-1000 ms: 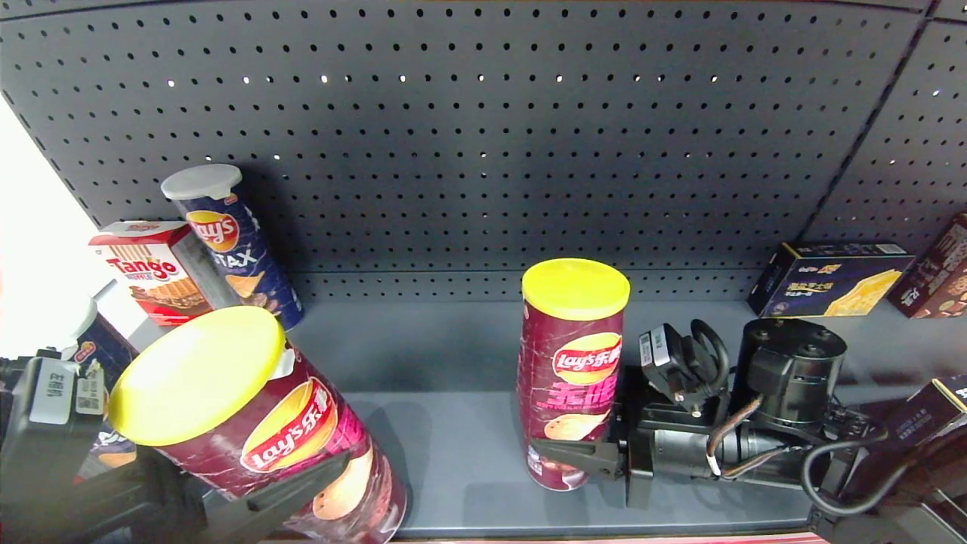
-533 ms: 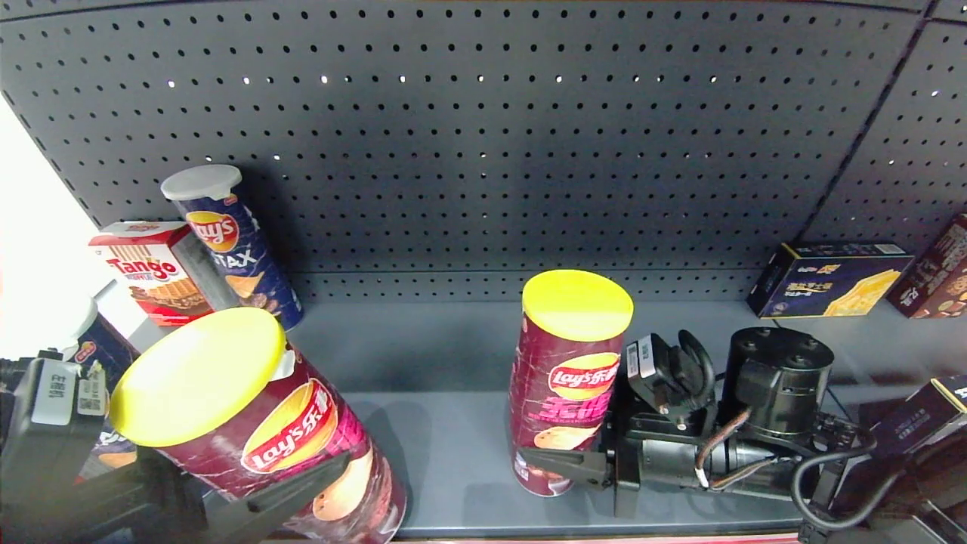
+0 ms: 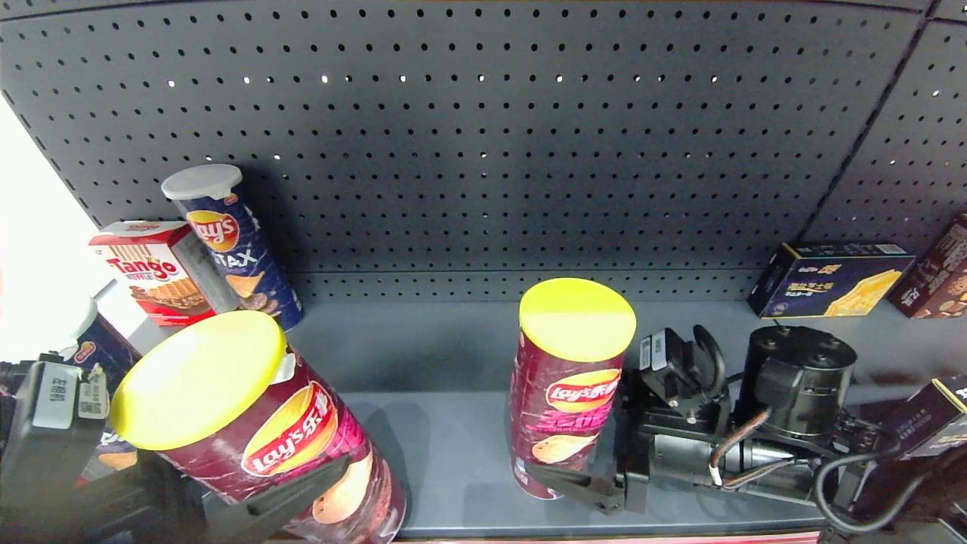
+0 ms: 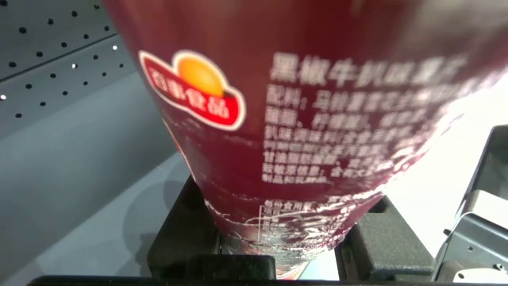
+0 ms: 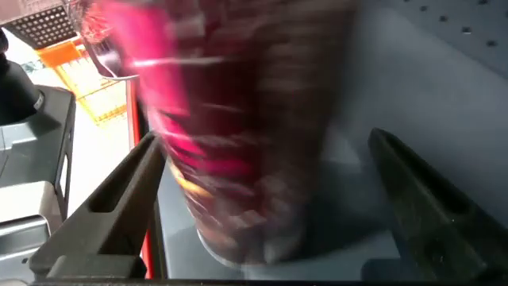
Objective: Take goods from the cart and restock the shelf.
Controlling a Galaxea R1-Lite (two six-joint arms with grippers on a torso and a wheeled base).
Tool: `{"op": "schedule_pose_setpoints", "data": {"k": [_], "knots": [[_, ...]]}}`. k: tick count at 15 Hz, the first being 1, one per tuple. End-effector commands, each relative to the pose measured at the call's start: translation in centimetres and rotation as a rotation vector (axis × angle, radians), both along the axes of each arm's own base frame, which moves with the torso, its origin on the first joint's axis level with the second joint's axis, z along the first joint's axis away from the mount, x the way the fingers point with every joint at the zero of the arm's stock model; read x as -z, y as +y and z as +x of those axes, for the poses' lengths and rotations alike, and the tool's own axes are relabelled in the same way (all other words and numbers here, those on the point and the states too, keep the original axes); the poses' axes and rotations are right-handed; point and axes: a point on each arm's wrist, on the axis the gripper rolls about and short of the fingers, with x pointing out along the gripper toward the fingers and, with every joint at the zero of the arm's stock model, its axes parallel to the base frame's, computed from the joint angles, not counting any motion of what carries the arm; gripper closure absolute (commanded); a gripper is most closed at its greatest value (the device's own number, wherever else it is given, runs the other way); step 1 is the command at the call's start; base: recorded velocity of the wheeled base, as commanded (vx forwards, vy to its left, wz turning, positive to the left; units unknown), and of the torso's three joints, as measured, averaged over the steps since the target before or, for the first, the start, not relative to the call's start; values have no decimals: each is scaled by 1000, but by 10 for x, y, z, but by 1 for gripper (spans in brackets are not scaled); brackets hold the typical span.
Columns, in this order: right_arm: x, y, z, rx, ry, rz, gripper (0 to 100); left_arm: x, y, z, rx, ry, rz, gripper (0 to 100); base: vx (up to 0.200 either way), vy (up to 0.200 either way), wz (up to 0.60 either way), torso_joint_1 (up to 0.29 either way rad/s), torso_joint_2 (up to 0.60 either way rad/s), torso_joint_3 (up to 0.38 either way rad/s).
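Note:
A maroon chip can (image 3: 249,423) with a yellow lid leans at the lower left of the head view, and my left gripper (image 3: 302,472) is shut on its lower body. The left wrist view has this can (image 4: 317,119) close up. A second maroon chip can (image 3: 566,400) stands slightly tilted on the grey shelf (image 3: 453,438) at centre. My right gripper (image 3: 551,461) reaches in from the right, low around this can, and is open. In the right wrist view the can (image 5: 246,135) sits between the spread fingers of my right gripper (image 5: 263,139), with a gap on one side.
A blue chip can (image 3: 230,242) with a white lid and a red wafer box (image 3: 151,268) stand at the back left. A dark blue box (image 3: 831,279) and a brown box (image 3: 937,272) lie at the back right. The pegboard wall (image 3: 483,151) closes the back.
The centre can has tipped, its lid coming forward and its base shifting a little left. The right arm has shifted slightly beside it. The left arm and its can have stayed put.

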Motion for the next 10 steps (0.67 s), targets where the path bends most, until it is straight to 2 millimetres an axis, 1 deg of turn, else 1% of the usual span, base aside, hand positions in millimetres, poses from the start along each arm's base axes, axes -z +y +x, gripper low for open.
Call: {"op": "schedule_pose_setpoints", "data": {"k": [1, 3, 6, 8, 10], "knots": [[-20, -23, -18, 26, -51, 39, 0, 0, 0, 0, 0, -1, 0, 100, 0, 0, 0, 0, 0, 0], [-30, -43, -36, 53, -79, 56, 0, 0, 1, -2, -1, 7, -11, 100, 0, 0, 0, 0, 0, 0], [-34, -72, -59, 113, -106, 73, 0, 0, 1, -2, 0, 12, -17, 100, 0, 0, 0, 0, 0, 0], [-39, -91, -71, 174, -138, 89, 0, -1, 1, -2, 2, 8, -17, 100, 0, 0, 0, 0, 0, 0], [-46, -104, -78, 312, -184, 112, 0, -2, 1, -3, 0, 0, -21, 100, 0, 0, 0, 0, 0, 0]]}}
